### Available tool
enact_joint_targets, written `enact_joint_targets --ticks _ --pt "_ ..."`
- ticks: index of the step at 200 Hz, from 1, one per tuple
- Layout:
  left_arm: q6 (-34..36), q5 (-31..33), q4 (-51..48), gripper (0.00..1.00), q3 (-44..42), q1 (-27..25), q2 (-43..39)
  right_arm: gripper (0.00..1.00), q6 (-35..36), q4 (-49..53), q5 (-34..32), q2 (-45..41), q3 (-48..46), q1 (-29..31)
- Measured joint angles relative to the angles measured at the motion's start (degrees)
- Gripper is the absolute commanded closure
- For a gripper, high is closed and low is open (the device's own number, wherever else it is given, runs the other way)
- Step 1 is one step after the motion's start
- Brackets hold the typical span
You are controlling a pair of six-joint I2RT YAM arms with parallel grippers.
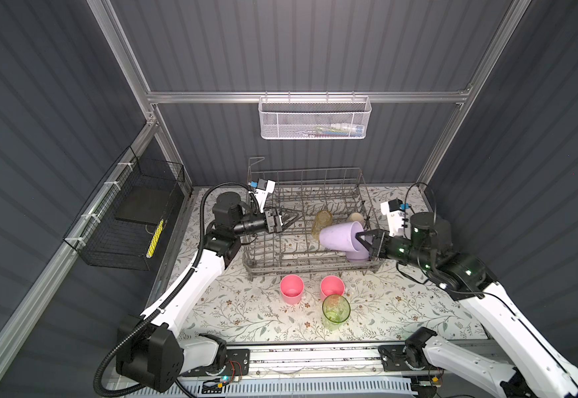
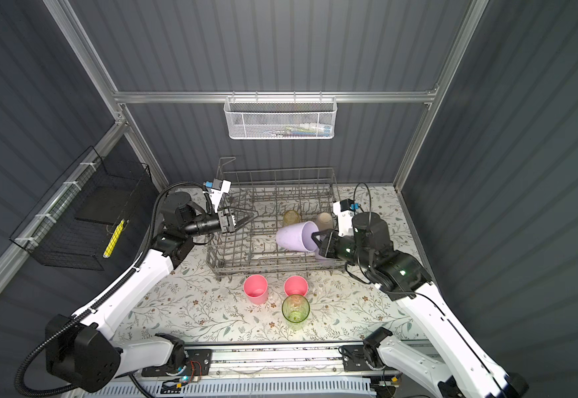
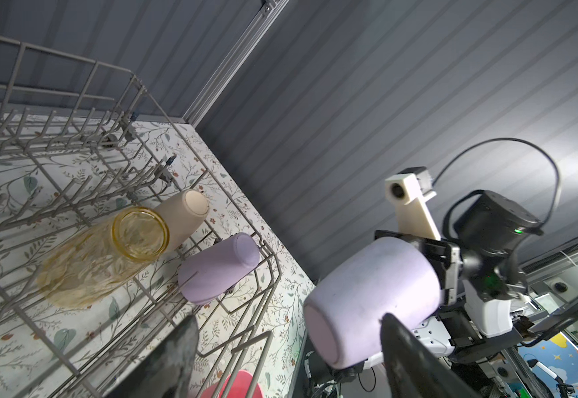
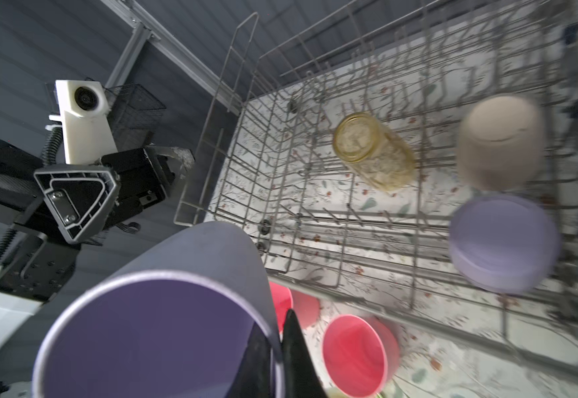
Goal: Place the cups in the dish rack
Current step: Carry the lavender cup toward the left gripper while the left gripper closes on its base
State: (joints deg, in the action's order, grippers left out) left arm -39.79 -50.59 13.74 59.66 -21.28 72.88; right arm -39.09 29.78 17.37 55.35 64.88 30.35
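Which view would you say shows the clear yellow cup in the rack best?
The left wrist view: the clear yellow cup is large and sharp, leaning base-up. The right wrist view shows it smaller; in both top views it is small, partly behind the held lilac cup.

Matt plastic cup [image 1: 341, 237], wire rack [image 1: 274, 262]

Lilac cup [image 4: 184, 262], rim between the jaws, beside a dish rack [image 4: 349, 219] with yellow cup [image 4: 373, 155], beige cup [image 4: 501, 141], second lilac cup [image 4: 503, 241]

The floral desk [image 1: 401, 310] carries the dish rack [image 1: 270, 266] toward twelve o'clock. Toward six stand a pink cup [image 1: 291, 288], a second pink cup [image 1: 332, 286] and a green cup [image 1: 336, 312].
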Motion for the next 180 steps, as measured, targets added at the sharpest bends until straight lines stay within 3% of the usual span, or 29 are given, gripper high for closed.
enact_joint_targets --ticks 33,79,132,180 --pt "-5.09 -2.27 11.19 0.17 -2.97 0.02 1.05 1.0 -4.26 -11.3 10.78 4.09 -2.19 -2.69" --pt "-15.37 -5.53 31.61 0.17 -6.91 0.13 5.77 1.0 -8.96 -21.66 20.11 5.97 -3.19 -5.49" --pt "-33.07 -8.09 59.25 0.17 -8.72 0.74 13.38 1.0 -11.34 -27.54 24.74 9.25 -3.82 -6.64" --pt "-39.06 -8.96 68.7 0.15 -8.72 0.59 15.37 1.0 -11.52 -28.13 25.35 10.88 -4.46 -6.91"
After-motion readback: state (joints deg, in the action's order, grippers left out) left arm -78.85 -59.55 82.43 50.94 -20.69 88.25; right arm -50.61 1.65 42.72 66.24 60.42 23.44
